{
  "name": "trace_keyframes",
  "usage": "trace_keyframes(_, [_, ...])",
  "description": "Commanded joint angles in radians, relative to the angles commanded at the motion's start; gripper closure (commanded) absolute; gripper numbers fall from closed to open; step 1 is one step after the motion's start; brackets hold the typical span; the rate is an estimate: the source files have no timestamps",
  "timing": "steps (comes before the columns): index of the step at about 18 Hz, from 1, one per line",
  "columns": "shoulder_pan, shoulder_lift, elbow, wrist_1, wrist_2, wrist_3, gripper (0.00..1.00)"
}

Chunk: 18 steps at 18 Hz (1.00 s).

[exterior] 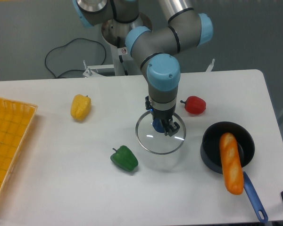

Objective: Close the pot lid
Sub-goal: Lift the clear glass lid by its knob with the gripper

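Pot (212,148) near right front, bread (230,162) lying across it and over the rim; likely blocks a flush seat. Lid (160,134) hangs from the gripper above mid-table, left of pot, apart from it. Gripper (161,126) is up above the table, fingers holding the blue knob (157,125). No legible writing.

Silver-grey tubular robot arm (165,40), light blue round caps on the joints, small red-and-white sticker near one joint, black two-finger gripper (166,126) at its end.
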Motion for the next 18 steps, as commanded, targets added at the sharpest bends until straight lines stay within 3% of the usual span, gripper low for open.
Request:
trace_keyframes(12, [0.003, 0.0, 0.029, -0.003, 0.0, -0.005, 0.6])
trace_keyframes(18, [0.043, 0.018, 0.031, -0.005, -0.021, 0.003, 0.6])
